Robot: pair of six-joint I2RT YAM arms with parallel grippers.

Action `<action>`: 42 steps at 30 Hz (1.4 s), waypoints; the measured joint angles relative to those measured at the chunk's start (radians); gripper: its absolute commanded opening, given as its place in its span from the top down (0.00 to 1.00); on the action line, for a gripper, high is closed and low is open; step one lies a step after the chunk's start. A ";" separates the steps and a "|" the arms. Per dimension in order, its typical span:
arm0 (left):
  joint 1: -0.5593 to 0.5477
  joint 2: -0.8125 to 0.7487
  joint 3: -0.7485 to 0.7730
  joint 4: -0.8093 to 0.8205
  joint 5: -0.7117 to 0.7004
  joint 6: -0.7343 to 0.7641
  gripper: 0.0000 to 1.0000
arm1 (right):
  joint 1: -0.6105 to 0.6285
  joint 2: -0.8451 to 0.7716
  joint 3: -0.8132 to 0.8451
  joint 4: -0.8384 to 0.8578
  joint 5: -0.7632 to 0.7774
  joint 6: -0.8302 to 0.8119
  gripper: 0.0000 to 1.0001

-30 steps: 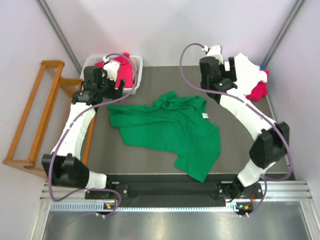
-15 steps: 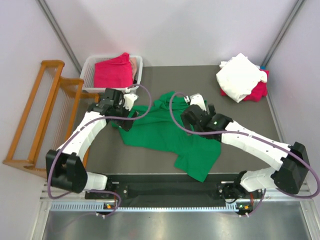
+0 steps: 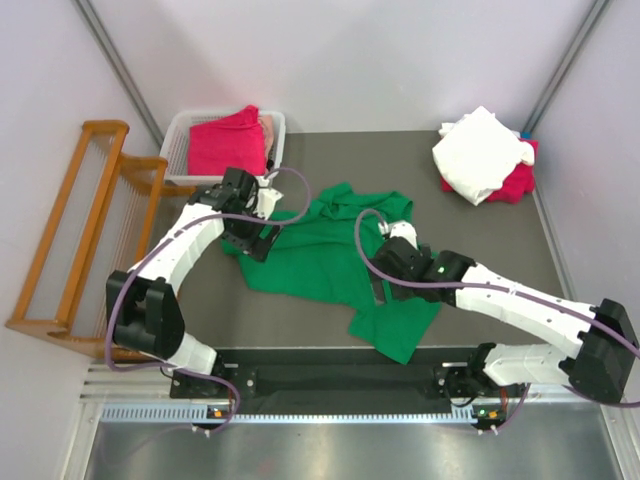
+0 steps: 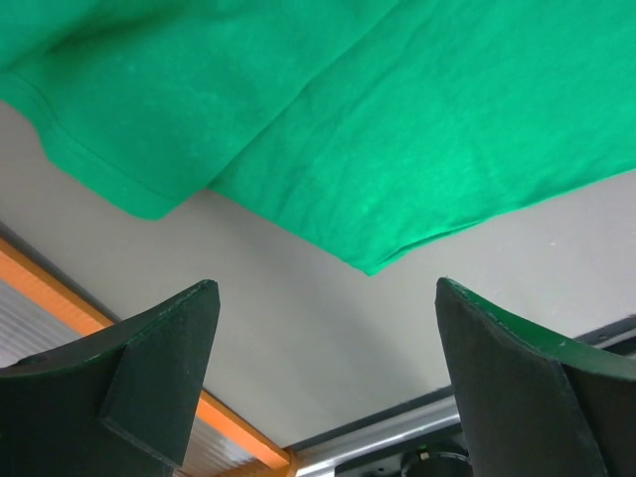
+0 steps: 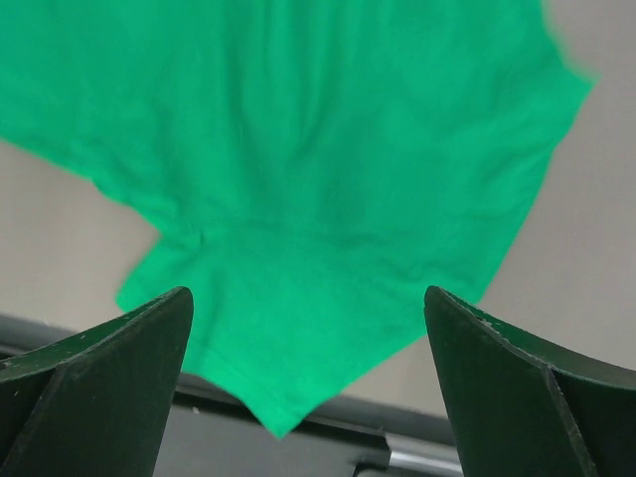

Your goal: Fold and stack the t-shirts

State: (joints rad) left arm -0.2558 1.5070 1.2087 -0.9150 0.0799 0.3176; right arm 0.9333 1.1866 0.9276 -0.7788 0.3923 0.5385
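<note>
Both left gripper point(image 4: 325, 288), near basket point(image 3: 280, 135), and right gripper point(image 5: 306, 293) gape, seemingly above green t-shirt point(image 3: 320, 255).

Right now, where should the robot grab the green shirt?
Probably grab the green shirt by its edge corners, from straight above: it lies spread out low, and the open left hand is over a pointed hem corner, the open right hand over the near flap.

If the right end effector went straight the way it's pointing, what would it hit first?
The green t-shirt lying on the table; it fills the view ahead of the open right end effector, though depth is unclear.
</note>
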 measured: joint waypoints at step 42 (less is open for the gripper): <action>-0.009 -0.058 -0.477 0.605 -0.119 0.019 0.12 | -0.118 0.057 -0.103 0.103 -0.182 0.049 0.03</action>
State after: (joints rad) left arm -0.2646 1.4494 0.7315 -0.3096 -0.0387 0.3363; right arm 0.8150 1.2434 0.8249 -0.6754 0.2100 0.5877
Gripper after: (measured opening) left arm 0.891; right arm 0.966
